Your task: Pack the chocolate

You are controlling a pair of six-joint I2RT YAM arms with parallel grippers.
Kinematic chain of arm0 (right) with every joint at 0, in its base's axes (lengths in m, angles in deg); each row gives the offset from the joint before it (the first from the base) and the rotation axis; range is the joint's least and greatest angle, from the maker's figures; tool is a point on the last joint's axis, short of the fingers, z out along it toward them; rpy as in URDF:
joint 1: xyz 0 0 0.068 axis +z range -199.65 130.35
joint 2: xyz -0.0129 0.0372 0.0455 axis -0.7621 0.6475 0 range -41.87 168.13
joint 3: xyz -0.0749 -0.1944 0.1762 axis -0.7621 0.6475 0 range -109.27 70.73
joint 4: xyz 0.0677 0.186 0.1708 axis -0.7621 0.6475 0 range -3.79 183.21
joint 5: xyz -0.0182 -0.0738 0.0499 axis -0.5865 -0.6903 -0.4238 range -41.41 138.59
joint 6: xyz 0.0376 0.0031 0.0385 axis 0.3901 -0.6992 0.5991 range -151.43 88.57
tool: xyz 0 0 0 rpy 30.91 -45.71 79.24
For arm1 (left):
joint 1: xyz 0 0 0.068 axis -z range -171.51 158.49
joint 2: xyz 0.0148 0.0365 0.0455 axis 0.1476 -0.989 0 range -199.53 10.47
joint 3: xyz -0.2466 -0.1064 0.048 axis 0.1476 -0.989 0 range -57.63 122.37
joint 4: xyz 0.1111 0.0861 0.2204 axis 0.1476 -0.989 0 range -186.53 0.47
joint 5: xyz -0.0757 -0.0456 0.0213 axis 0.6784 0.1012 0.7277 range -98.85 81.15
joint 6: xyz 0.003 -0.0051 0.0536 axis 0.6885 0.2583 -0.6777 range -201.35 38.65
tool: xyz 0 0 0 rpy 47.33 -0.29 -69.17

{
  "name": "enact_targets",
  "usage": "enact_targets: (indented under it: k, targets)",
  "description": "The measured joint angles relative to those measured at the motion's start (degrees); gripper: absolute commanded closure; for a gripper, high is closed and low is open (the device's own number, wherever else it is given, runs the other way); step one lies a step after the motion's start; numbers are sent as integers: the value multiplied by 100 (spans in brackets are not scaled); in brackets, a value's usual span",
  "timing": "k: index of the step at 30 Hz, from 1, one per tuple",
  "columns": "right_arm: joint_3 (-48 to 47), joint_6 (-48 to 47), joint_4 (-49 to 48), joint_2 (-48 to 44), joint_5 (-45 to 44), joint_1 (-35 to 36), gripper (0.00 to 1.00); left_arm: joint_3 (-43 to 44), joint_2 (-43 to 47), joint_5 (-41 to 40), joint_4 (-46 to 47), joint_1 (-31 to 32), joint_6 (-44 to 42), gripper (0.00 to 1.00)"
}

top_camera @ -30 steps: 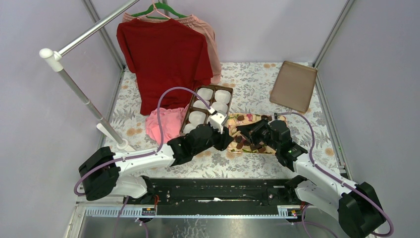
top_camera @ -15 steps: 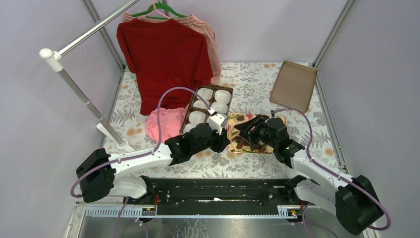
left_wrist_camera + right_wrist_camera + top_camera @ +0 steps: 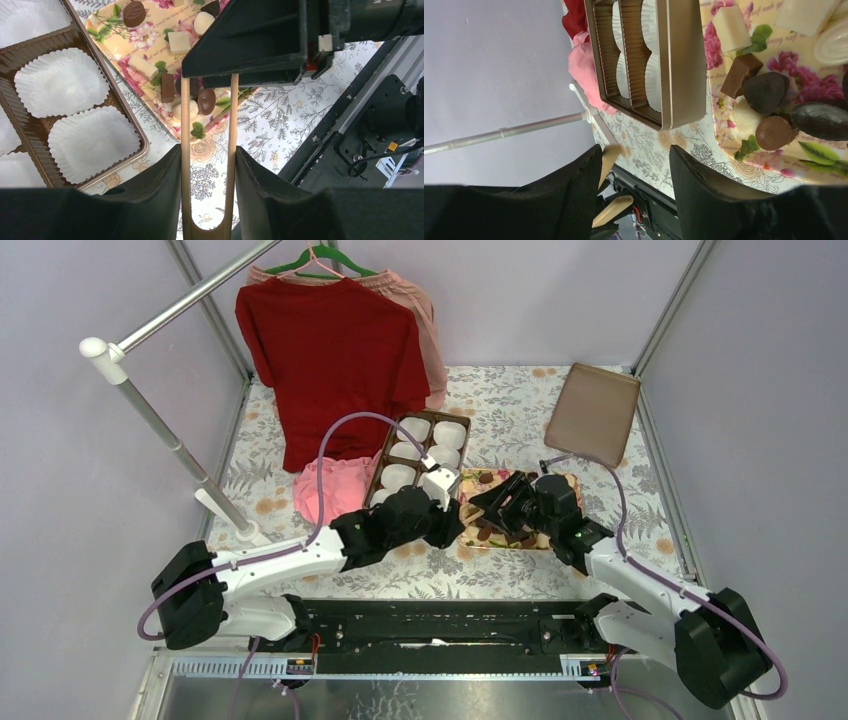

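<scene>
**Jaws: left on tongs, right free**

The left gripper jaws clamp the wooden tongs. The right gripper jaws stand apart and hold nothing. In the left wrist view, the flowered tray lies at 2 o'clock from the brown box. The chocolate lies loose on the tray. The pieces are probably light, rigid, smooth and easily marked. Pinch each one gently across its sides.

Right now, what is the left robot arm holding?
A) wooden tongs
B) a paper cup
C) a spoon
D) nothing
A: the left end effector is clamped on wooden tongs, and their arms stretch out over the chocolate on the flowered tray.
</scene>
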Motion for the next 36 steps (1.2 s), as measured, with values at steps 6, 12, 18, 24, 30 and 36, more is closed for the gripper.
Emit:
enact_targets:
  k: [6,12,18,24,30,36]
  targets:
    - [-496,-872,1099,-664,-570,2,35,306,-20,-81,-273,0,0,59]
    - [-1165,-2065,2428,-1626,-1978,2,27,815,-267,-87,-800,0,-20,60]
    - [-1475,-2999,3348,-2509,-3268,2,21,1628,-955,-87,-1668,-11,-50,61]
    - [-1696,-3722,3987,-3084,-4240,2,19,2505,-1805,-59,-2485,-162,-52,61]
    - [-1838,-4312,4312,-3386,-4966,2,15,3344,-2667,101,-3329,-562,92,62]
    - [-1827,-4730,4433,-3578,-5455,2,13,3884,-3241,269,-3827,-772,243,63]
